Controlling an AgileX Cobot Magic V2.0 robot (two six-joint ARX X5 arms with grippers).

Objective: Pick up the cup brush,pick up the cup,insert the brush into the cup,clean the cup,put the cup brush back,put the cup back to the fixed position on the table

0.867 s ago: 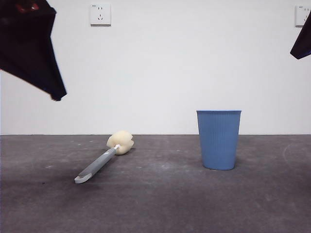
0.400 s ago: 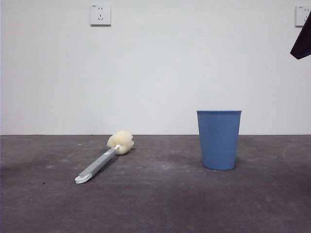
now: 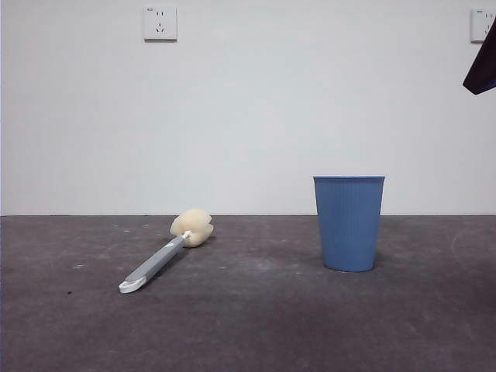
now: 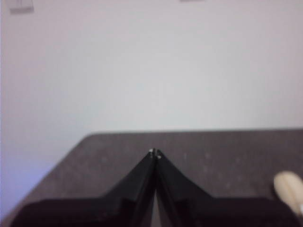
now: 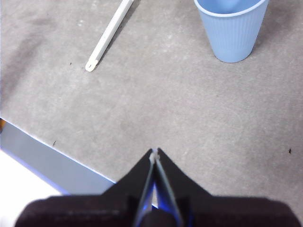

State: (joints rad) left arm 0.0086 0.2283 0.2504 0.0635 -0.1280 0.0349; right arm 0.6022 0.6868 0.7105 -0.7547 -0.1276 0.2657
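Gone from the front view since a second ago, left gripper (image 4: 155,153) now closed, empty, raised beside brush (image 3: 166,253); cup (image 3: 349,223) upright mid-table (image 3: 256,325).

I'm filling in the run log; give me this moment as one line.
cup brush: lying on table, untouched | cup: upright, apart from brush | left gripper: shut, empty | right gripper: shut, empty
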